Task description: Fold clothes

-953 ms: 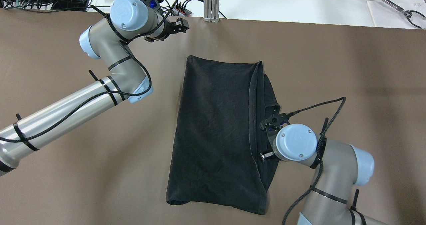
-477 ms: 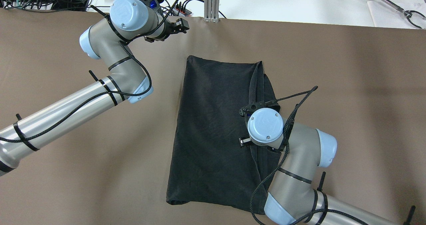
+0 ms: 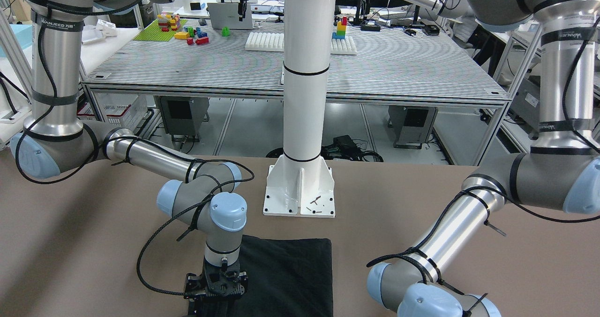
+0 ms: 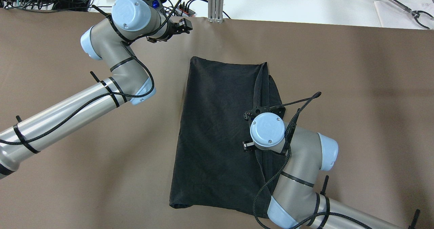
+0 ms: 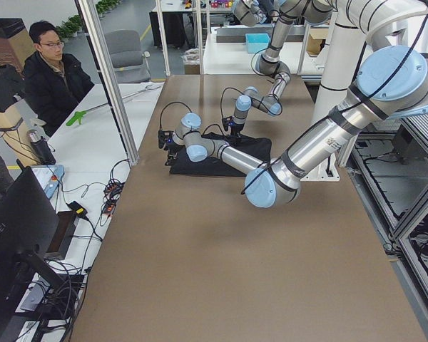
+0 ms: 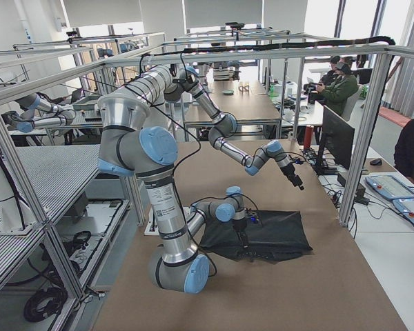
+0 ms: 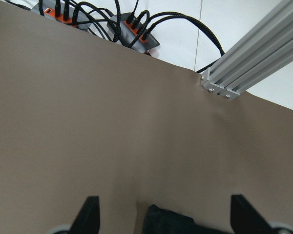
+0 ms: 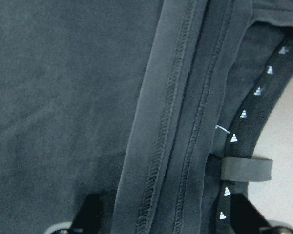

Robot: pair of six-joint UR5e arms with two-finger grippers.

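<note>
The clothes are one black fabric piece [image 4: 217, 127], folded to a rough rectangle in the middle of the brown table; it also shows in the front view [image 3: 290, 270]. Its stitched hem and folded layers run along its right side [image 8: 176, 122]. My right gripper [image 8: 166, 217] points down just above that hem, fingers spread, holding nothing. My left gripper [image 4: 184, 25] hovers near the table's far edge, beyond the cloth's far left corner [image 7: 171, 222]. It is open and empty, as the left wrist view [image 7: 166, 217] shows.
A white pole on a base plate [image 3: 300, 190] stands at the robot's side of the table. An aluminium post [image 4: 216, 2] and power strips with cables [image 7: 132, 34] sit past the far edge. A seated person [image 5: 53, 78] is beside the table.
My right arm has swung left, from beside the cloth's right edge to over its hem, then nearly stopped. The left arm and the cloth have not moved.
</note>
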